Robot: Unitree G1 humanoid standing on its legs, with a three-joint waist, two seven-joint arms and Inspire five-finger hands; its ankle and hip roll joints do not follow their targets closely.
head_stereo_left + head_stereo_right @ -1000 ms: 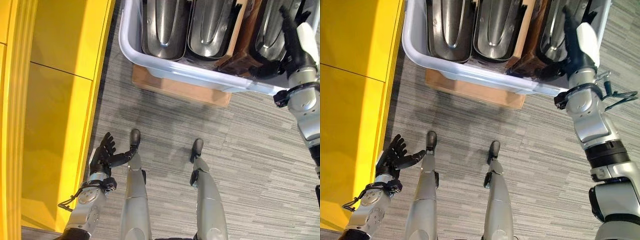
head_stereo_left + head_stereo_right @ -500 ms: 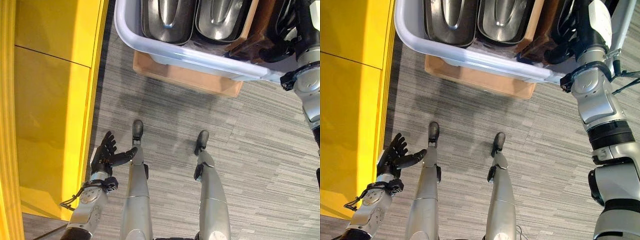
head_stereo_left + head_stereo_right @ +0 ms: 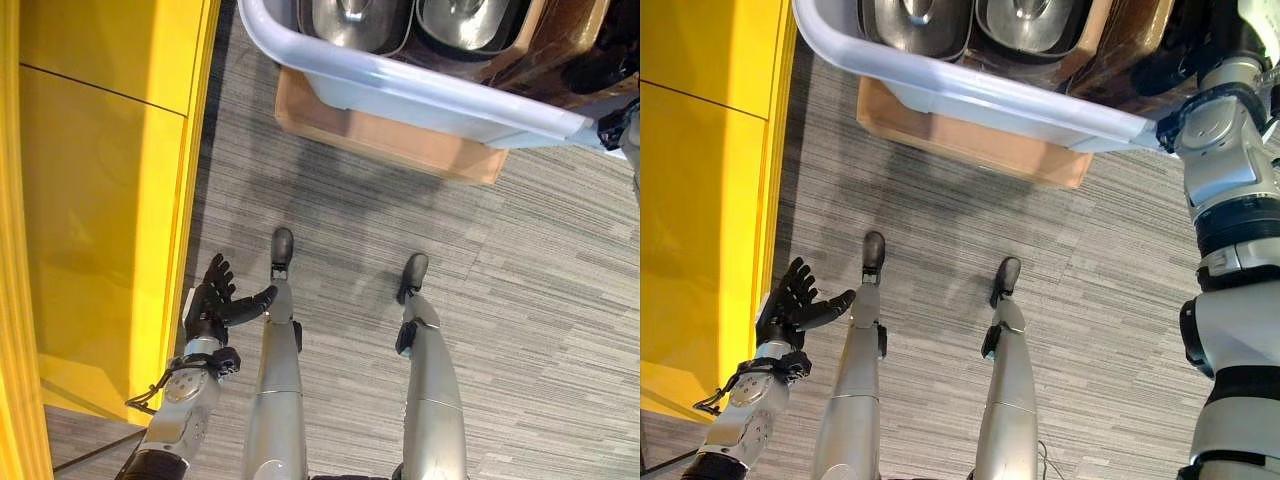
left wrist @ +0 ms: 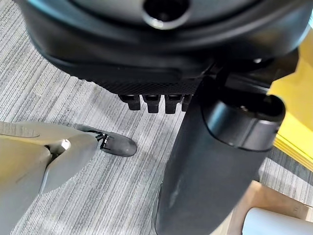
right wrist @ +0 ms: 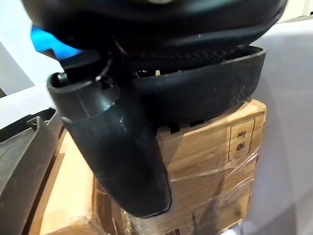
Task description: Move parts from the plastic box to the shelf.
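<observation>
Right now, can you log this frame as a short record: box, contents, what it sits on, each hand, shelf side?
box: pale plastic box, ahead of the robot
contents: shiny metal parts side by side, plastic-wrapped cardboard carton to their right
support: cardboard carton under the box, on grey carpet
left hand: low by the yellow panel, fingers spread, holding nothing
right hand: at the box's right end, fingers hidden
</observation>
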